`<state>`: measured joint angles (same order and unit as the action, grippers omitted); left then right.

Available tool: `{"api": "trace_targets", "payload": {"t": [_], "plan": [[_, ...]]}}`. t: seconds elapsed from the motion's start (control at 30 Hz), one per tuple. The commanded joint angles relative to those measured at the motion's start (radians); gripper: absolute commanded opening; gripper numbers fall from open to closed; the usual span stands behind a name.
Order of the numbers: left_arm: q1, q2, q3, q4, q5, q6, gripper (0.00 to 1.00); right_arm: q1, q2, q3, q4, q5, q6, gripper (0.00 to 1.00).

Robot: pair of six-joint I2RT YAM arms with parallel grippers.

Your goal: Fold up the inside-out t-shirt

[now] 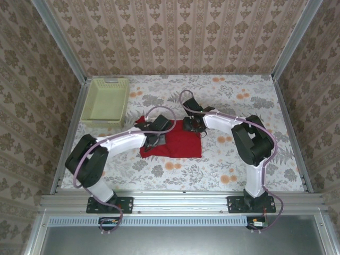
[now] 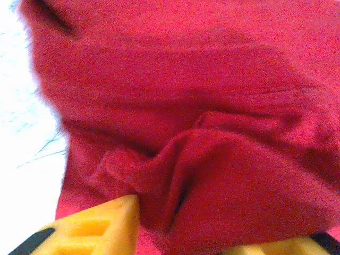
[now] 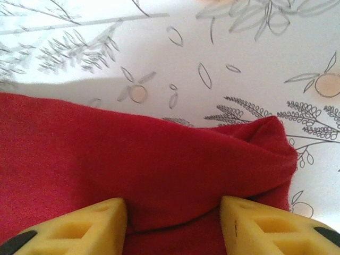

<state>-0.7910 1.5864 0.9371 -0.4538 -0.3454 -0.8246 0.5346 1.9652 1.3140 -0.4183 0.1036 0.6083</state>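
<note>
The inside-out t-shirt (image 1: 179,144) is plain red and lies folded into a rough rectangle in the middle of the flowered table. My left gripper (image 1: 154,140) is down on its left part. In the left wrist view a bunched ridge of the red cloth (image 2: 186,79) lies loose between the yellow fingers (image 2: 101,228) of the left gripper (image 2: 186,228). My right gripper (image 1: 192,126) is at the shirt's far edge. In the right wrist view the right gripper (image 3: 172,208) has its jaws partly closed on a puffed fold of the shirt (image 3: 106,149), whose corner bunches up on the right.
A pale yellow-green perforated basket (image 1: 106,101) stands empty at the back left, close to the left wall. Patterned walls with metal rails enclose the table (image 1: 228,164) on three sides. Bare tablecloth lies right of and in front of the shirt.
</note>
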Motion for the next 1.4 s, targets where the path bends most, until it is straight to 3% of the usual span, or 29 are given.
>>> {"api": "trace_targets", "payload": {"t": [0.0, 0.17, 0.3, 0.5, 0.6, 0.83, 0.97, 1.03, 1.17, 1.37], "plan": [[0.003, -0.144, -0.117, 0.003, -0.041, -0.083, 0.31, -0.022, 0.012, -0.013, -0.069, 0.087, 0.036, 0.48], [0.007, -0.331, -0.332, 0.050, -0.033, -0.182, 0.30, -0.034, -0.042, -0.122, -0.055, 0.099, 0.063, 0.47], [0.047, -0.425, -0.456, 0.092, -0.006, -0.242, 0.38, -0.016, -0.124, -0.225, -0.021, 0.092, 0.080, 0.47], [0.084, -0.492, -0.439, 0.091, 0.020, -0.188, 0.49, 0.014, -0.258, -0.219, -0.057, 0.163, 0.002, 0.50], [0.065, -0.497, -0.410, 0.116, 0.036, -0.167, 0.52, 0.009, -0.249, -0.164, -0.071, 0.167, -0.044, 0.53], [0.046, -0.325, -0.321, 0.208, 0.126, -0.132, 0.56, -0.012, -0.067, -0.043, -0.089, 0.098, -0.093, 0.54], [0.087, -0.186, -0.248, 0.191, 0.132, -0.080, 0.52, -0.015, -0.032, -0.043, -0.197, 0.229, -0.062, 0.51], [0.119, -0.128, -0.216, 0.188, 0.132, -0.040, 0.48, -0.013, -0.063, -0.106, -0.193, 0.237, -0.045, 0.50], [0.150, -0.027, -0.119, 0.155, 0.097, 0.034, 0.48, 0.025, -0.170, -0.277, -0.123, 0.116, 0.023, 0.45], [0.206, 0.136, 0.076, 0.145, 0.192, 0.150, 0.45, 0.226, -0.318, -0.457, 0.007, -0.030, 0.210, 0.43]]}}
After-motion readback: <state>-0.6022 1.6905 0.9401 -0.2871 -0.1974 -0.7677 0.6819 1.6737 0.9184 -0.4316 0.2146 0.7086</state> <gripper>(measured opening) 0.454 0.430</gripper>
